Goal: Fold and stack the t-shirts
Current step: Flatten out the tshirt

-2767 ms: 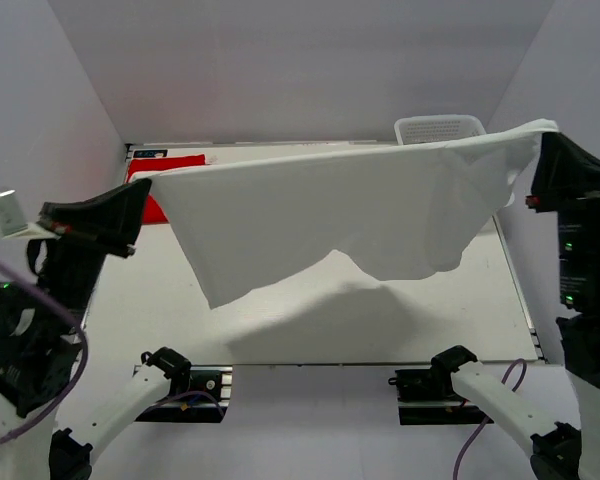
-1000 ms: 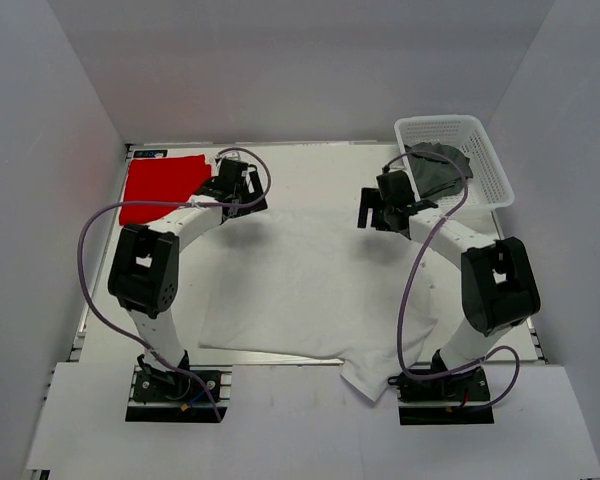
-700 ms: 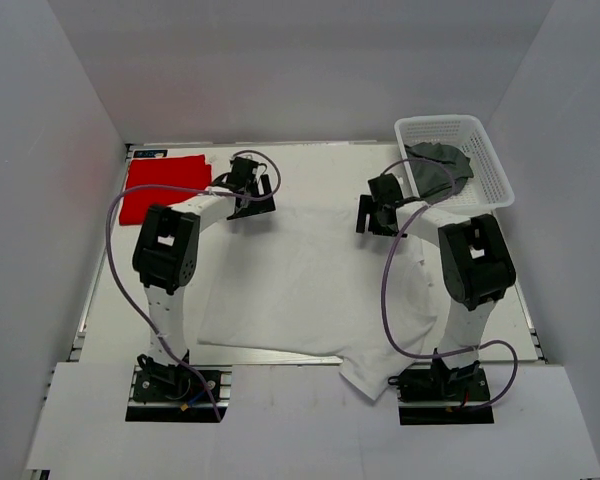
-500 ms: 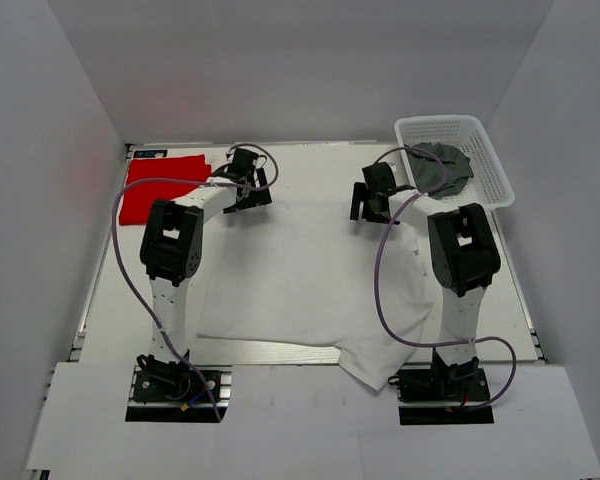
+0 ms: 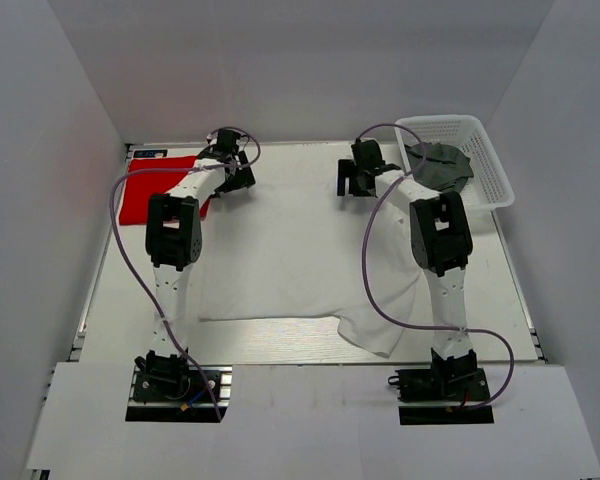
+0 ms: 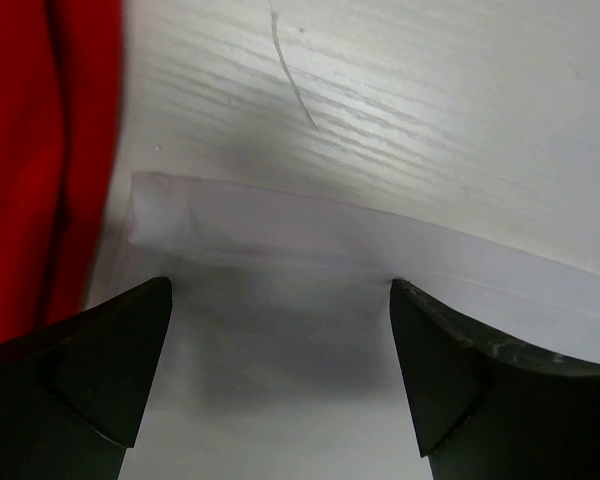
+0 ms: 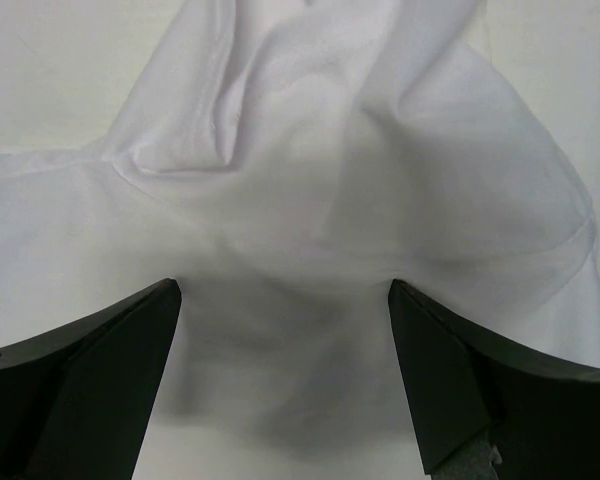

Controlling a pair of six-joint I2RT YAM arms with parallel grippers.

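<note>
The white t-shirt point(image 5: 300, 270) lies spread flat on the table, one sleeve point(image 5: 380, 335) reaching the front edge. My left gripper point(image 5: 230, 168) is open at the shirt's far left corner, beside the red t-shirt point(image 5: 150, 190). In the left wrist view the gripper point(image 6: 280, 285) straddles the white hem point(image 6: 330, 235), with red cloth point(image 6: 40, 150) at the left. My right gripper point(image 5: 355, 178) is open at the far right corner. In the right wrist view it point(image 7: 285, 285) stands over rumpled white cloth point(image 7: 310, 150). The dark grey-green t-shirt point(image 5: 440, 168) lies in the basket.
The white lattice basket point(image 5: 485, 160) stands at the far right corner, close to my right arm. Bare table point(image 6: 430, 100) shows beyond the white hem. Both arms stretch over the shirt from the near edge.
The white shirt, earlier held up in the air, now lies on the table. In the last second both grippers moved toward the far side and the shirt's near edge slid away from the front.
</note>
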